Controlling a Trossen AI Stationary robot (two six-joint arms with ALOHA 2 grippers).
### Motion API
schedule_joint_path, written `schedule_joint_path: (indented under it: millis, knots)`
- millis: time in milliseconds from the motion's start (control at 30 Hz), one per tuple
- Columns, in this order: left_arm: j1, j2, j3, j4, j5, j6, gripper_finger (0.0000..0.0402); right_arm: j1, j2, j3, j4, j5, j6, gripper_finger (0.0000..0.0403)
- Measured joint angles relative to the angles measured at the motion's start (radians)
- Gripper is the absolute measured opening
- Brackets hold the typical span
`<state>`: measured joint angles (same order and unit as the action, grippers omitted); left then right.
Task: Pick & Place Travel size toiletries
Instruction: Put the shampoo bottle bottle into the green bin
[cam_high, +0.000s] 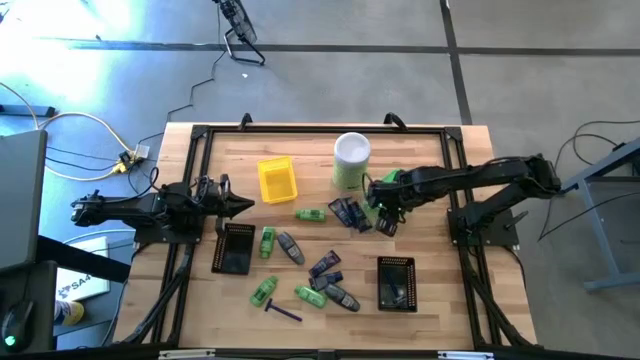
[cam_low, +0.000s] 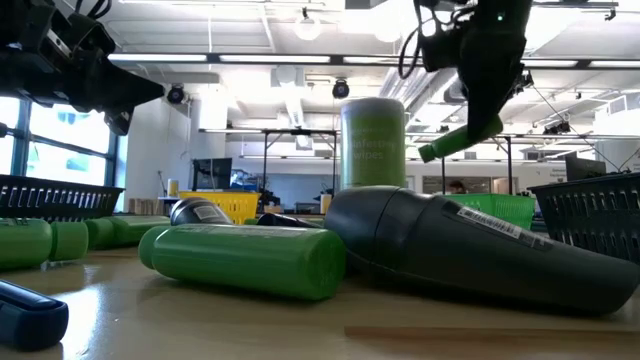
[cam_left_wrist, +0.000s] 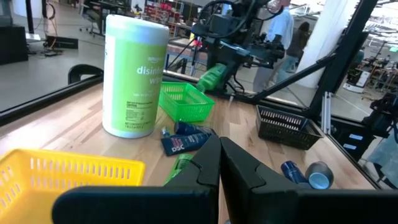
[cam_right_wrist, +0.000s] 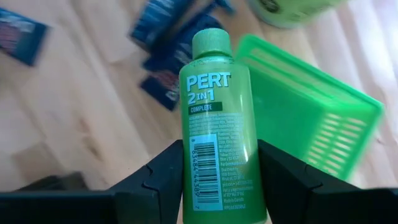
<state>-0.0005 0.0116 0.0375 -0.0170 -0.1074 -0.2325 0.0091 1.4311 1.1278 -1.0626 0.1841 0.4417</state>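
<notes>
My right gripper (cam_right_wrist: 219, 155) is shut on a bright green "PERT 2 in 1" mini bottle (cam_right_wrist: 217, 118), high above the table near the green mesh tray (cam_right_wrist: 311, 106); the low view shows the bottle (cam_low: 460, 140) in the air. My left gripper (cam_high: 243, 207) is shut on nothing and hovers at the table's left, near the yellow tray (cam_high: 277, 179). More green bottles (cam_high: 311, 214), grey oval pieces (cam_high: 290, 247), navy packets (cam_high: 350, 213) and a purple razor (cam_high: 283, 311) lie flat on the table. My right gripper pinches the green bottle by its lower body (cam_right_wrist: 186, 180), near the base end, one finger on each side. The fingers (cam_low: 490, 70) come from above, slanting down. The bottle is lifted clear and tilted, its cap (cam_right_wrist: 208, 40) pointing away from the gripper.
A tall pale-green canister (cam_high: 351, 160) with a white lid stands by the green tray at the far side. Two black mesh trays (cam_high: 233, 248) (cam_high: 396, 283) sit toward the near side. Loose items crowd the table's middle. People stand in the room beyond.
</notes>
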Motion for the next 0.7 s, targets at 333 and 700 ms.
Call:
schedule_joint_path:
  millis: [333, 700]
  knots:
    - [0.000, 0.000, 0.000, 0.000, 0.000, 0.000, 0.0003, -0.122, 0.000, 0.000, -0.045, -0.001, -0.089, 0.0168]
    - [0.000, 0.000, 0.000, 0.000, 0.000, 0.000, 0.0003, -0.182, 0.000, -0.068, -0.043, 0.001, -0.155, 0.0168]
